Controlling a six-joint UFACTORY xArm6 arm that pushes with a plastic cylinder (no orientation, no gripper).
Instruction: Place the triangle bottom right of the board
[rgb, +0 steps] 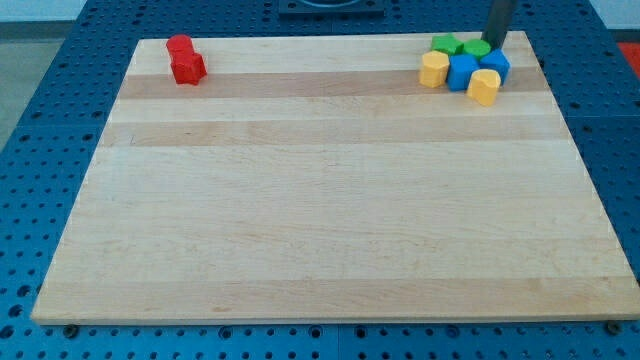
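No block reads plainly as a triangle at this size. My best guess is the blue block (494, 63) lying just below my tip (495, 44), its upper edge touching or nearly touching it. So the task's thing sits in the cluster under my tip, far from its goal corner.

Around it, placed from my tip:
- A second blue block (462, 72) lies below and to the view's left.
- One yellow block (484, 86) is straight below, past the blue one.
- Another yellow block (433, 69) is further to the view's left.
- Two green blocks (476, 48) and (446, 45) sit level with my tip on the view's left.
- Two red blocks (179, 46) and (188, 67) touch each other well apart, across the wooden tabletop (320, 220).

There are no jaws to report (the arm ends in a plain rod).

I judge the task barely begun, at the approach step. The next move calls for a push toward the view's bottom, kept centred behind the chosen block. It should leave the lower yellow block behind, since that one lies in the way.
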